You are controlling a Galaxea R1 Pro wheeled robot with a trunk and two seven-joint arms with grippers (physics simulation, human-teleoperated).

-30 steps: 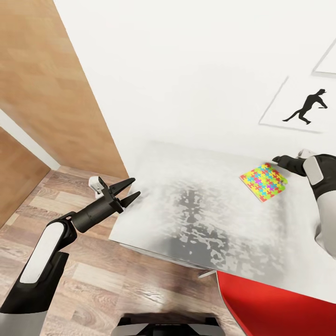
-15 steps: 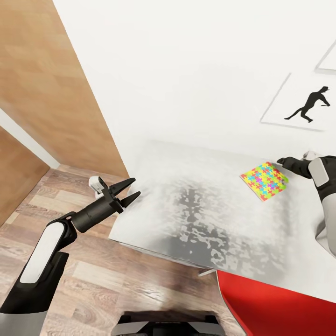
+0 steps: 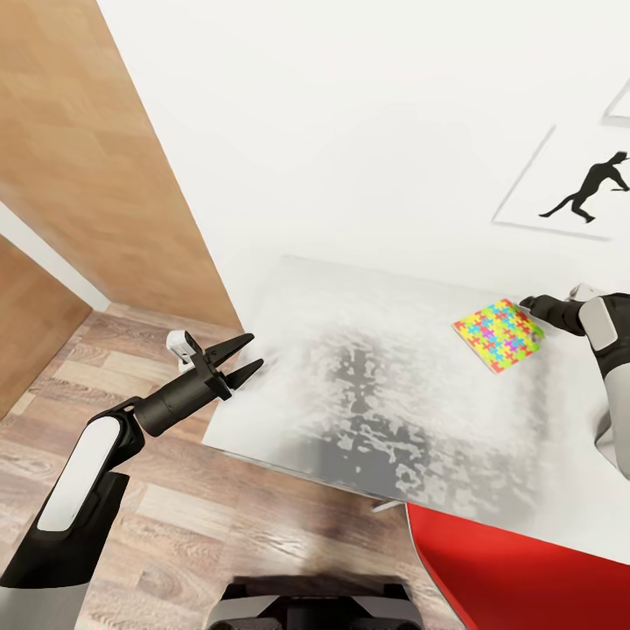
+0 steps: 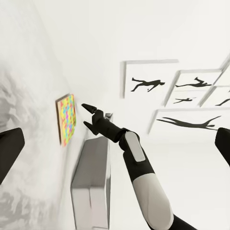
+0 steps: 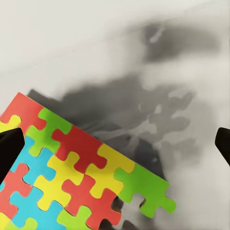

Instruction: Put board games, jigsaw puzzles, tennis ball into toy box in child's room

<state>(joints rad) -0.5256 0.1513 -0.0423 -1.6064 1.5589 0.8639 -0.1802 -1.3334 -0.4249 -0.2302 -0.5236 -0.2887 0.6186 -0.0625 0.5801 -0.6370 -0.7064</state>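
Note:
One jigsaw puzzle, a thin square of bright interlocking pieces, lies on the table towards its far right. My right gripper is open at the puzzle's right corner, its black fingers spread just above it. In the right wrist view the puzzle sits close below the open right gripper and casts a shadow on the top. My left gripper hangs open and empty off the table's left edge. The left wrist view shows the puzzle, the right gripper and the light grey toy box beside the right arm.
A red seat pokes in under the table's near edge at the lower right. A wooden panel stands at the left over wood-plank floor. Black baseball-player prints hang on the white wall behind the table.
The right gripper has drawn back a little to the right, still at the puzzle's corner. The head view has shifted slightly. The left arm has not moved.

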